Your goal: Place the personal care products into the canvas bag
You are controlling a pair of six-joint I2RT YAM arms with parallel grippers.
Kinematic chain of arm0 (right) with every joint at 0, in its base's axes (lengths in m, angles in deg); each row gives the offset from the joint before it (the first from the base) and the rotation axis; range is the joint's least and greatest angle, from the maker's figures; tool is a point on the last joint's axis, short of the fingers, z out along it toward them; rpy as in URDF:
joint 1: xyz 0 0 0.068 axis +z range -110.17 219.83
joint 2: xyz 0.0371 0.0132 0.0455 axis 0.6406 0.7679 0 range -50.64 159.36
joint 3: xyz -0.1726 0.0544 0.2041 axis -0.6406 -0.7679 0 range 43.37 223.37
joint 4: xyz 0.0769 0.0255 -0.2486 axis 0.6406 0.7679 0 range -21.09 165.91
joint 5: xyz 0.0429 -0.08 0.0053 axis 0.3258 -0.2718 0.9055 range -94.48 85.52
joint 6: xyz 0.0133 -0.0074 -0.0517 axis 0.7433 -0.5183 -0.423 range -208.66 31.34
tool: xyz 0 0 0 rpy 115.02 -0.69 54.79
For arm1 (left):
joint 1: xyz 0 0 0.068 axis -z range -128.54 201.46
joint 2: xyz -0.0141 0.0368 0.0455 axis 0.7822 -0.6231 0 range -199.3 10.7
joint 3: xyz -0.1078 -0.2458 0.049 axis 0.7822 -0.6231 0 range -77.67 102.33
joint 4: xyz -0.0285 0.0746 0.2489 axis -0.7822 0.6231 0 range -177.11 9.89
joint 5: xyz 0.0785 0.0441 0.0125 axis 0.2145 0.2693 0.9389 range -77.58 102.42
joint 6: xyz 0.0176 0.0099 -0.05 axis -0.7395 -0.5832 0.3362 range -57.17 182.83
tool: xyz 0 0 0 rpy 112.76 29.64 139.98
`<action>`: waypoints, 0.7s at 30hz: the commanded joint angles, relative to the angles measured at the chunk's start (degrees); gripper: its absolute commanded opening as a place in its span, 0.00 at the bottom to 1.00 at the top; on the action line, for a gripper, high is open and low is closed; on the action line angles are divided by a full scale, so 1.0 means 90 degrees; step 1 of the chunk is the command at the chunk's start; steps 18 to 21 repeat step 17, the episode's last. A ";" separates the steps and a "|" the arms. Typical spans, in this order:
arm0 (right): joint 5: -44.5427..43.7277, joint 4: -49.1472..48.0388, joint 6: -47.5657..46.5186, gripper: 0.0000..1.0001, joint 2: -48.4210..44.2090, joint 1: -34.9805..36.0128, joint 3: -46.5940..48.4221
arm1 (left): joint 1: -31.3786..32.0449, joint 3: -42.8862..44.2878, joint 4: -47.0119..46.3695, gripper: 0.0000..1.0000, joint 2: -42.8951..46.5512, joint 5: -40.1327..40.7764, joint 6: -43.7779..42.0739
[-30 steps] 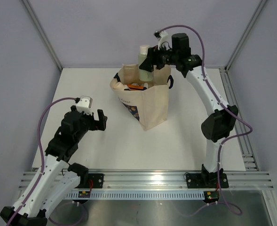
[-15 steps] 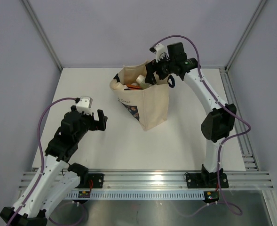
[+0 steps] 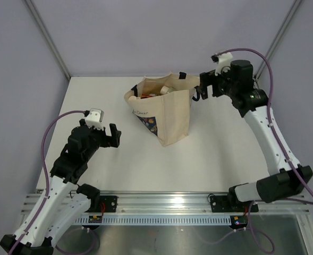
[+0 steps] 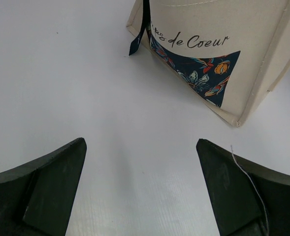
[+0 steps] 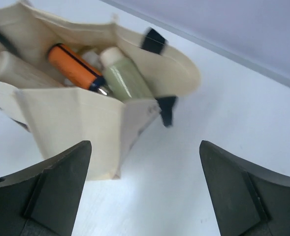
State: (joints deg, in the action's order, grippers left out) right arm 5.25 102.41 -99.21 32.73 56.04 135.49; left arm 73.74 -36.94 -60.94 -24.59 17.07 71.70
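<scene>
- The white table (image 3: 119, 159) carries everything; the arm bases sit at its near edge.
- The canvas bag (image 3: 172, 114) stands upright toward the far middle of the table, with its mouth open upward. It is beige and much bigger than anything inside it.
- The right gripper (image 5: 145, 145) hangs in the air just right of the bag's far right corner, apart from the cloth. Its jaws are spread wide and nothing is between them. Its wrist view looks down into the bag's mouth.
- The left gripper (image 4: 141, 142) hovers over the left part of the table, left of the bag and nearer than it, and clear of it. Its jaws are also spread wide and hold nothing, with only bare table between the fingers.
- A dark floral print (image 4: 199, 73) covers the lower part of the bag's left-facing side, under the script lettering "de Coeur" (image 4: 199, 42).
- A black strap handle (image 5: 167, 109) hangs over the rim at the bag's right side.
- A sage-green bottle (image 5: 127, 78) with a white cap (image 5: 110, 54) lies tilted inside the bag, against its right wall.
- An orange bottle (image 5: 73, 66) lies inside just left of the green one, the two touching or nearly so.
- A pale beige item (image 5: 16, 71) lies further left inside the bag. What it is cannot be told.
</scene>
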 commanded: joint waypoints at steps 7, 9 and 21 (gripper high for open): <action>-0.1647 -0.0606 0.0898 0.99 -0.2972 -0.0980 -0.3055 | -0.0015 -0.0053 -0.0359 0.99 0.0025 -0.0203 -0.0086; -0.1881 -0.0743 0.0986 1.00 -0.3617 -0.1174 -0.3622 | -0.0005 -0.0043 -0.0350 0.99 -0.0005 -0.0233 -0.0086; -0.2195 -0.0528 0.1377 1.00 -0.4449 -0.1527 -0.3995 | -0.0005 -0.0072 -0.0369 0.99 -0.0044 -0.0272 -0.0077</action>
